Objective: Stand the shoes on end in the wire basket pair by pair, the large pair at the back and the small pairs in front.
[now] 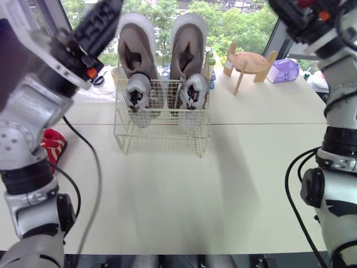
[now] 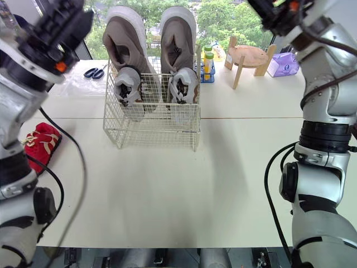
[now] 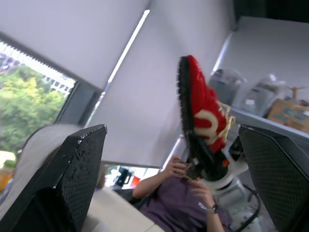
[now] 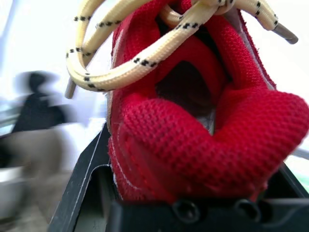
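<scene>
White table, wire basket | red shoe clamped between right fingers | left fingers spread, empty

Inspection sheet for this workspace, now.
Surface: white table.
Job's things: wire basket holds the large taupe pair on end at the back and the small grey pair in front; loose red shoe lies on the table at the robot's left.
Clutter: wooden stand, purple pack, scissors, bottles.
Grippers: left gripper raised, jaws open; right gripper jaws shut on held red shoe.
Cables: black cables beside both arms.
Surroundings: windows, trees; a person.
</scene>
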`<state>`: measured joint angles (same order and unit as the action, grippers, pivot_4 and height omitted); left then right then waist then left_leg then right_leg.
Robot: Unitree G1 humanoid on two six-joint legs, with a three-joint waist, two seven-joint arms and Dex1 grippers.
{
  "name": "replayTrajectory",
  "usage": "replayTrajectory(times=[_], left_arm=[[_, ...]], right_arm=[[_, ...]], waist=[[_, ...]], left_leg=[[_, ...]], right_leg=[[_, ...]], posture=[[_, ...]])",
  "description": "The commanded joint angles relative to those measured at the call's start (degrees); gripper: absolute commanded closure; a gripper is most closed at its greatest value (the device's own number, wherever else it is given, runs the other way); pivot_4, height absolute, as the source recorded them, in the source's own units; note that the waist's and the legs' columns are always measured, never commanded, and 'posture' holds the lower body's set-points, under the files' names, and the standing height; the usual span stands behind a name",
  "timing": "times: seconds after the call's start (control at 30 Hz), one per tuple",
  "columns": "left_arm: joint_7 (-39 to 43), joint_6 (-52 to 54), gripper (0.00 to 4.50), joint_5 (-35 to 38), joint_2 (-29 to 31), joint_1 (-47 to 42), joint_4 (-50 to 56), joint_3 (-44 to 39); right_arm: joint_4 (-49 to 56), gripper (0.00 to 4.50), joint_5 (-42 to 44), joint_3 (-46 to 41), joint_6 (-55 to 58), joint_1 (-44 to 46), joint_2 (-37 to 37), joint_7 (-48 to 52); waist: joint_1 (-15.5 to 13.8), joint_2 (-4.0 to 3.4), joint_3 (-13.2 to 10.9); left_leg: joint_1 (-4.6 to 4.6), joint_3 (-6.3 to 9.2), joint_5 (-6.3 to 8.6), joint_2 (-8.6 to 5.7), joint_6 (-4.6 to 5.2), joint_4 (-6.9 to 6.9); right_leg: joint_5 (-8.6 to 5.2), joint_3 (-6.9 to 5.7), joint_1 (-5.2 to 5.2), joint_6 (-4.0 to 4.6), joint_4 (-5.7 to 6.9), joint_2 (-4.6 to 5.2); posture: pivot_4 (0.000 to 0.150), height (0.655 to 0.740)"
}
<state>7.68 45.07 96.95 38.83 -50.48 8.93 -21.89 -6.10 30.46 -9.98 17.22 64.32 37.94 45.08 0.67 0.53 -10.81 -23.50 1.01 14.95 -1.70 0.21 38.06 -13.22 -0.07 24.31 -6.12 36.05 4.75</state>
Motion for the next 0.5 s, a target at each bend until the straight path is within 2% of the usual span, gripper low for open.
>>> replayTrajectory(times=[0.03, 0.1, 0.27, 0.5], left_arm=[[2.34, 3.57, 0.0, 3.85, 3.86, -3.5, -2.96, -1.3], [3.67, 5.52, 0.0, 5.53, 4.97, -4.07, -4.96, -1.23], [6.95, 10.17, 0.0, 4.13, 6.88, -5.38, -8.22, 1.33], [13.26, 15.5, 0.0, -0.97, 6.92, -9.81, -12.89, 5.18]], right_arm=[[2.14, 2.28, -2.04, 3.77, -4.41, 2.65, 2.46, 9.47], [1.66, 2.28, -4.41, 6.08, -7.56, 2.76, 2.98, 12.96], [0.34, 2.28, -6.33, 8.36, -12.14, 2.84, 1.75, 17.82], [0.99, 2.28, -7.02, 9.89, -13.8, 1.87, -0.71, 20.41]], waist=[[-0.06, 0.0, 0.0], [-0.02, 0.0, 0.0], [0.03, 0.0, 0.0], [0.09, 0.0, -0.01]], left_leg=[[0.0, -0.01, 0.0, 0.0, 0.0, 0.01], [0.0, -0.01, -0.01, -0.01, -0.02, 0.01], [0.03, -0.01, -0.03, -0.01, -0.05, 0.02], [0.02, -0.01, -0.05, -0.01, -0.09, 0.01]], right_leg=[[0.0, 0.0, 0.0, 0.0, 0.02, 0.0], [0.0, 0.0, 0.0, 0.0, 0.03, 0.0], [0.0, 0.0, 0.0, 0.0, 0.08, -0.01], [0.0, 0.0, 0.02, 0.0, 0.08, -0.01]], posture=[[0.15, 0.74], [0.15, 0.74], [0.15, 0.74], [0.15, 0.74]])
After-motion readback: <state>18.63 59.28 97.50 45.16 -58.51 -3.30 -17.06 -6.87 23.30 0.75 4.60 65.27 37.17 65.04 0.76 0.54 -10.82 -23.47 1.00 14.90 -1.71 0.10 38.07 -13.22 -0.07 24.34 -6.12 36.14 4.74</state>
